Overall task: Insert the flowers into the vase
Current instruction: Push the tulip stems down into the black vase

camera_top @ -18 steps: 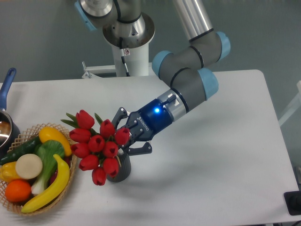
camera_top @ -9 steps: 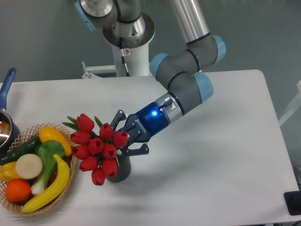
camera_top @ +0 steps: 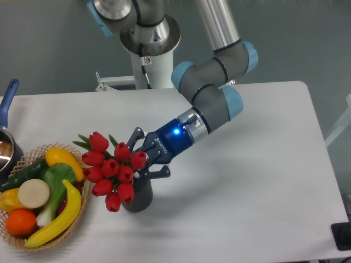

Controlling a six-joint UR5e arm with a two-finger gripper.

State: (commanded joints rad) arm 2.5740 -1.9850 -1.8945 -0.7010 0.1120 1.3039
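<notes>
The flowers (camera_top: 112, 170), a bunch of red closed tulips with green leaves, lean left over the mouth of the vase (camera_top: 140, 198). The vase is small, dark grey and ribbed, and stands on the white table just right of the basket. The flower heads hide the vase's mouth and the stems. My gripper (camera_top: 142, 161) comes in from the right at the stem end of the bunch, directly above the vase. Its fingers close in around the stems, with the fingertips hidden behind the tulips.
A wicker basket (camera_top: 73, 148) of toy fruit and vegetables sits at the front left, close to the tulip heads. A pot with a blue handle (camera_top: 6, 104) is at the left edge. The robot's base (camera_top: 149, 66) stands at the back.
My gripper and the flowers have shifted slightly left and down together. The bunch now sits lower over the vase, and the arm's elbow has moved left.
</notes>
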